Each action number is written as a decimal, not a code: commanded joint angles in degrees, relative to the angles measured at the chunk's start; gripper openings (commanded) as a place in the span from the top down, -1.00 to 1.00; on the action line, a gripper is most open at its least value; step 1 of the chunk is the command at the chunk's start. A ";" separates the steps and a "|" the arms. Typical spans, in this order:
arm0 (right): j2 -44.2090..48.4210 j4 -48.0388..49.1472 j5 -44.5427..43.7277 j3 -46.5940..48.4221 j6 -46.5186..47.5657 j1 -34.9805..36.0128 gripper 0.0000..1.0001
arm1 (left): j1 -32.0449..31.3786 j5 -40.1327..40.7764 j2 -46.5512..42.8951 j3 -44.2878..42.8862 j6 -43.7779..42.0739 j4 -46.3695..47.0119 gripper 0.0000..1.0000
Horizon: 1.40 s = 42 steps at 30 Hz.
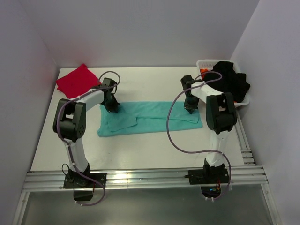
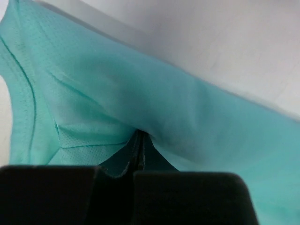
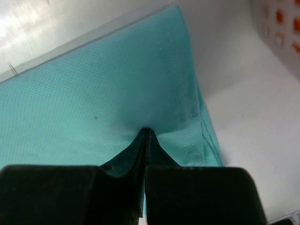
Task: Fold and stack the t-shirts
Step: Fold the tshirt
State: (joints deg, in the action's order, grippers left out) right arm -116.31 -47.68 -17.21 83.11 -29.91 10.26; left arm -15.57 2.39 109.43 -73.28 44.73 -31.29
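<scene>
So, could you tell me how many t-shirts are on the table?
2. The teal-green t-shirt lies mid-table, pinched by the left gripper and right gripper; the red t-shirt sits folded at the far-left corner. The dark clothes in the basket may hide more.

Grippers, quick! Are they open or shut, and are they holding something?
Left gripper: shut, pinching a fold of the teal t-shirt.
Right gripper: shut, pinching the same teal t-shirt near its hem.

The white table carries a teal-green t-shirt folded into a long strip across its middle, a folded crimson-red t-shirt at the far-left corner, and a white basket at the far right.
</scene>
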 commanded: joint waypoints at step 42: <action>34.91 6.36 13.77 -14.36 -7.17 54.43 0.00 | -1.04 6.98 -20.36 -24.78 -10.20 -18.09 -0.99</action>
State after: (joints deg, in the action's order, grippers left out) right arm -85.43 -42.57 -1.54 72.55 -33.69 64.36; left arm -15.53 -2.90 92.20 -110.32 36.23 -35.53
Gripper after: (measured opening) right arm 0.502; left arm 0.995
